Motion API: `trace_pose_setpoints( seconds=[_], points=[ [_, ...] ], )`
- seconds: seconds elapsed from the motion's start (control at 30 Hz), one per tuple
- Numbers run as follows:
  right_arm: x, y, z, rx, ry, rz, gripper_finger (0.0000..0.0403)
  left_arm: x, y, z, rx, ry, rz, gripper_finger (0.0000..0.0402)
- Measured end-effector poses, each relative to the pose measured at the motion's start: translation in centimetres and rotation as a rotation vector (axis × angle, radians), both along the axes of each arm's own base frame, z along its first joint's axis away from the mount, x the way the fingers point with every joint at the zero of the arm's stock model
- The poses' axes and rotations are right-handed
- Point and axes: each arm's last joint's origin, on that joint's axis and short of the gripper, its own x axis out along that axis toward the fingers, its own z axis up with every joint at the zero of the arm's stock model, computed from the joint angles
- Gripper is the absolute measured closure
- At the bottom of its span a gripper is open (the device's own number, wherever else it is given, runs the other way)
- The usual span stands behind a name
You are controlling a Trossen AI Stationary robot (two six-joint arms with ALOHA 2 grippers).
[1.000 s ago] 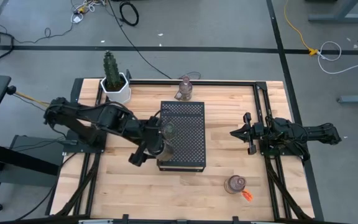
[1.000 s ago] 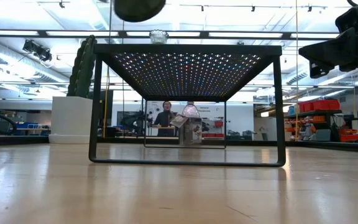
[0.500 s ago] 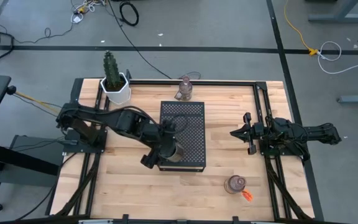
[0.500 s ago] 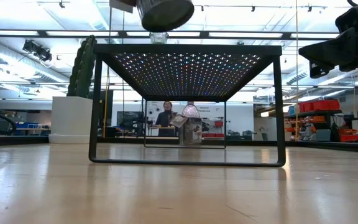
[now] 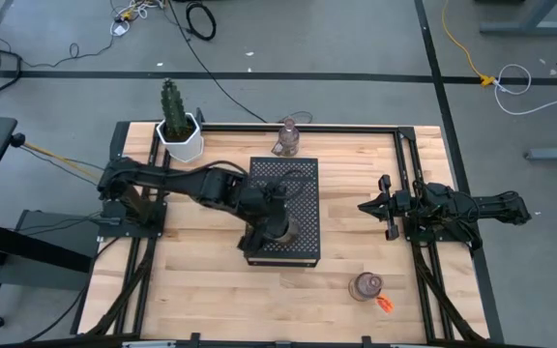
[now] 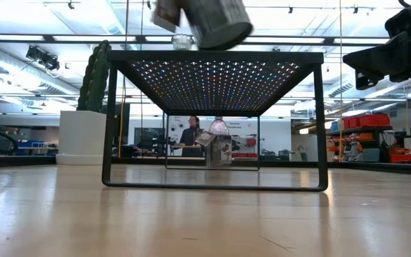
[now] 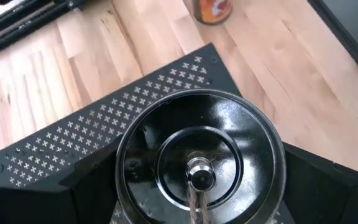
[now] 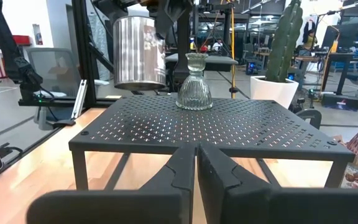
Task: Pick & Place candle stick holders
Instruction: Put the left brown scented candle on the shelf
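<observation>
A silvery candle stick holder [image 8: 138,53] hangs over the near part of the black perforated stand [image 5: 298,179], with my left gripper [image 5: 280,232] shut on it. A clear glass holder [image 8: 194,82] stands by its base on the stand's top. A pink holder [image 5: 287,138] rests on the table at the far edge. Another holder [image 5: 366,286], with an orange tag, sits on the table near the front right. My right gripper [image 5: 366,207] waits shut at the table's right side, pointing level toward the stand. My left gripper pinches the silvery holder's outer wall [image 7: 120,168] between its two fingers [image 7: 61,193], one on each opposite side. The fingers slant down from above and from the table's left. The holder [image 6: 216,25] hangs tilted, mouth up, clear above the stand's top.
A white pot with a cactus [image 5: 179,135] stands at the table's far left corner. Bare wood lies to the right of the stand and along the front edge. Black rails [image 5: 409,155] frame the table.
My left gripper has carried the silvery holder toward the table's right edge, from the stand's left rim to over its top, sinking a little. The holder has stayed in the hold and tipped somewhat more.
</observation>
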Motion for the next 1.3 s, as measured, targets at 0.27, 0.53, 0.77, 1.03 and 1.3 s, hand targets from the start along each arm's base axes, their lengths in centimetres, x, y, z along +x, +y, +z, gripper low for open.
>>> trace_pose_setpoints(
  seconds=[0.27,0.53,0.77,1.03,1.3],
  points=[
    [0.0,0.0,0.0,0.0,-0.001,0.0,0.038,1.1,-0.1,-1.1,-0.018,0.01,-0.059,0.0037],
    [0.0,0.0,0.0,0.0,0.0,0.0,0.038,1.7,-0.1,-2.2,0.005,0.047,-0.078,0.0037],
    [0.0,0.0,0.0,0.0,0.0,0.0,0.038,1.4,0.1,-2.5,0.019,0.092,-0.07,0.0034],
    [0.0,0.0,0.0,0.0,0.0,0.0,0.038,1.4,0.1,-2.4,0.02,0.087,-0.067,0.003],
    [0.0,0.0,0.0,0.0,0.0,0.0,0.038,1.4,0.1,-2.4,0.019,0.087,-0.068,0.0029]
  ],
)
